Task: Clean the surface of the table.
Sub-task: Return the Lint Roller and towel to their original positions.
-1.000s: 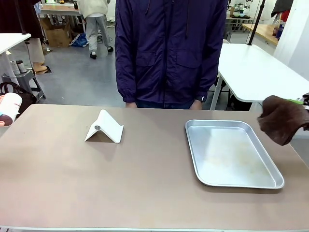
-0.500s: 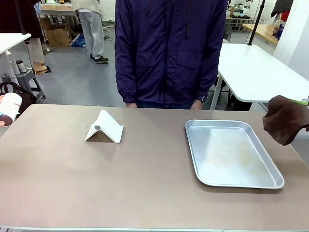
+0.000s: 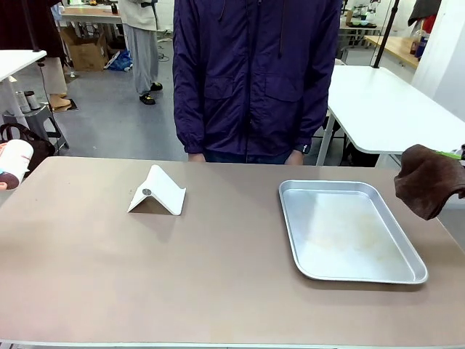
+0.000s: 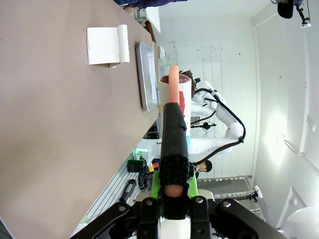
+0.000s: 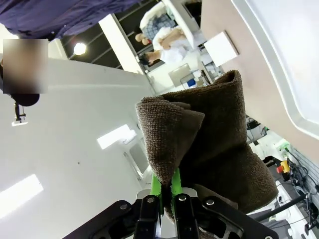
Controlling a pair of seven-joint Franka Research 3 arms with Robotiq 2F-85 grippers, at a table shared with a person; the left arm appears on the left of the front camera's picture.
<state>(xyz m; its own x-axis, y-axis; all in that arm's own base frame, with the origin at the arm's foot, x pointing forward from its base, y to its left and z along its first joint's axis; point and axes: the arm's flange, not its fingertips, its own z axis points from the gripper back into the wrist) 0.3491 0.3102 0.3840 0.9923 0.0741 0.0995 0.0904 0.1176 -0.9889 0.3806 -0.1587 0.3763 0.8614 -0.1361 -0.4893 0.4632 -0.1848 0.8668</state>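
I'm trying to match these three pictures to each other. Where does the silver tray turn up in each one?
Front view: the tray lies flat on the right part of the table.
Left wrist view: upper middle, seen nearly edge-on as a narrow strip.
Right wrist view: upper right corner, past the brown cloth.
Shared landmark: the white folded stand on the same table.

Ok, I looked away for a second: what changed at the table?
The right gripper, shut on the cloth, drew back slightly rightward at the table's right edge. Tray, stand and person stayed put.
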